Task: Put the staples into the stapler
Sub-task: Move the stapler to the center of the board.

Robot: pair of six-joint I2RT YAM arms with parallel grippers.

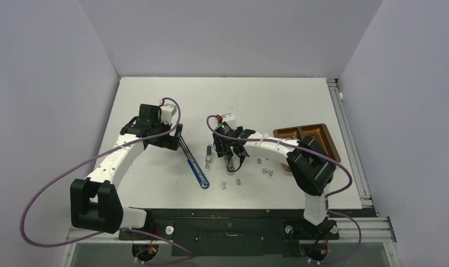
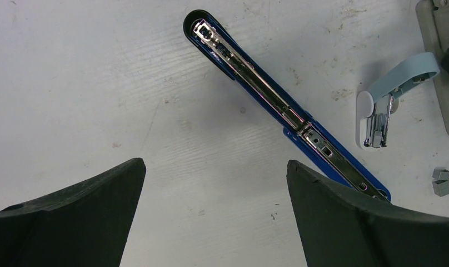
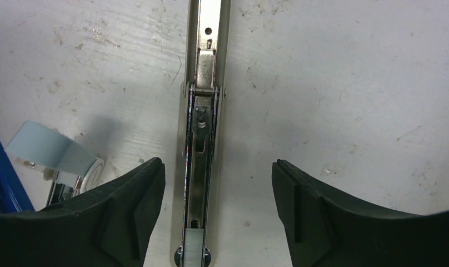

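The right pincer [image 3: 216, 167] is spread wide. The long grey metal stapler [image 3: 203, 139] lies open between its fingers [image 3: 133, 206], but they do not touch it. The left pincer [image 2: 215, 165] is spread wide too and holds nothing. The long blue stapler [image 2: 267, 94] lies open just in front of it, with one end next to its right finger.

The tiny silver-grey staples [image 2: 442, 182] lie loose on the white bench [image 2: 72, 83]. They are near the right pincer, behind it and to its side. None is between its fingers, and none is in a stapler yet, as far as I can see. A small pale blue stapler with a metal track [image 2: 397, 78] lies between the two long staplers.

I think the step now is to get hold of the grey stapler. To do it well, the right pincer should stay straight over the metal track. It should squeeze the sides softly, so the stapler does not slide or turn. The track must stay open and face up.
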